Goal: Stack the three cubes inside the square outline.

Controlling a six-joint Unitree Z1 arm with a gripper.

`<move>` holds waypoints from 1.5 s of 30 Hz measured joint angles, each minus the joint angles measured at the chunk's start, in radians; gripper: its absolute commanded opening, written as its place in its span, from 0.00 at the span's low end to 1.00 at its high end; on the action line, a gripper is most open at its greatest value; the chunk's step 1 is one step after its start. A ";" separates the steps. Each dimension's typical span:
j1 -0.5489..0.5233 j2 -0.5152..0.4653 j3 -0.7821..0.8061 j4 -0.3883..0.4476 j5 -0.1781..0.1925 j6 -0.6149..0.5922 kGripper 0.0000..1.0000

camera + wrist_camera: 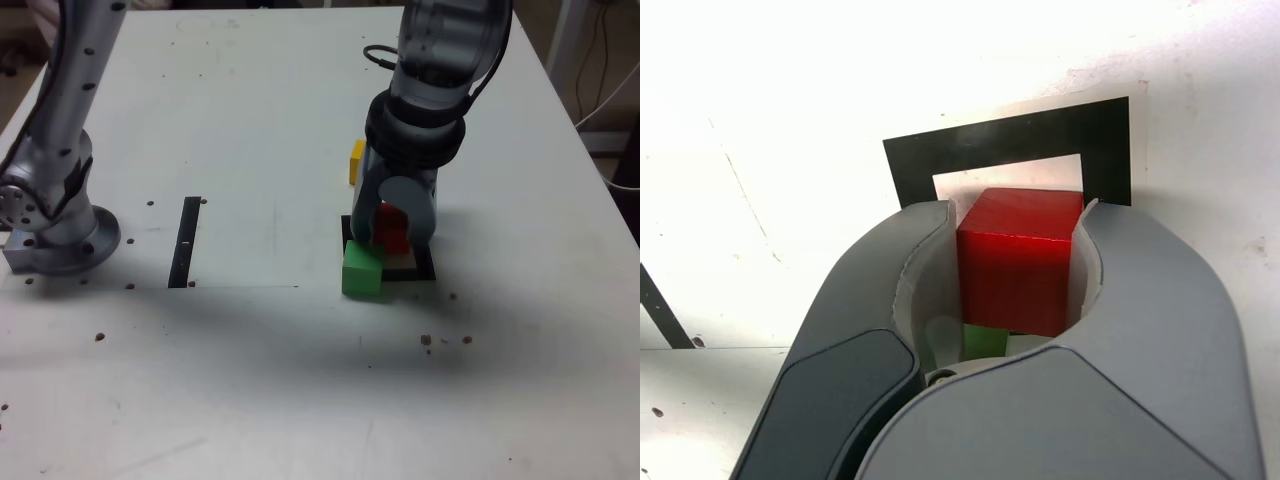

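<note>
Firstly, exterior view:
Gripper (392,228): low over the square outline (428,270), jaws around the red cube (392,230).
Green cube (362,270): at the outline's near left corner.
Yellow cube (356,162): farther, behind the arm.
Black strip (186,241): well apart, left.

Wrist view:
Gripper (1018,262): closed narrow, holding the red cube (1018,260) above the square outline (1020,140).
Green cube (984,340): partly hidden below the red one.
Writing: none readable.

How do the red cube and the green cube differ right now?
The red cube sits between the gripper's fingers over the square outline; the green cube rests free on the table. Red is over the outline's middle, green at its corner on the exterior view's left. Both look the same size and shape.
</note>
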 measured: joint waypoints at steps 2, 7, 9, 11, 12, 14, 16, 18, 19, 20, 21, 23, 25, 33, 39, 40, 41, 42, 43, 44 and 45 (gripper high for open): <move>0.000 -0.005 0.002 0.000 0.000 0.001 0.22; 0.000 -0.042 0.011 0.006 0.000 0.001 0.52; 0.000 -0.043 0.013 0.008 -0.001 0.001 0.70; 0.000 -0.043 0.024 0.008 -0.007 0.001 0.84; 0.001 -0.043 0.031 0.008 -0.010 0.001 0.89; 0.004 -0.043 0.044 0.002 -0.019 0.003 0.96; 0.008 -0.043 0.054 -0.006 -0.028 0.006 0.98; 0.011 -0.043 0.059 -0.006 -0.034 0.007 0.99; 0.012 -0.043 0.061 -0.007 -0.036 0.008 0.99; 0.012 -0.043 0.062 -0.008 -0.036 0.008 0.99; 0.012 -0.043 0.062 -0.011 -0.036 0.008 0.99; 0.012 -0.043 0.062 -0.013 -0.036 0.008 0.99; 0.012 -0.044 0.062 -0.013 -0.032 0.008 0.99; 0.027 -0.131 0.063 0.010 0.013 0.014 0.99; 0.104 -0.178 0.097 0.041 0.017 0.073 0.99; 0.120 -0.186 0.098 0.042 0.017 0.087 0.99; 0.135 -0.191 0.101 0.043 0.017 0.100 0.99; 0.152 -0.195 0.105 0.044 0.017 0.115 0.99; 0.161 -0.195 0.107 0.045 0.017 0.119 0.99; 0.182 -0.196 0.112 0.044 0.018 0.145 0.99; 0.198 -0.196 0.116 0.044 0.018 0.162 0.99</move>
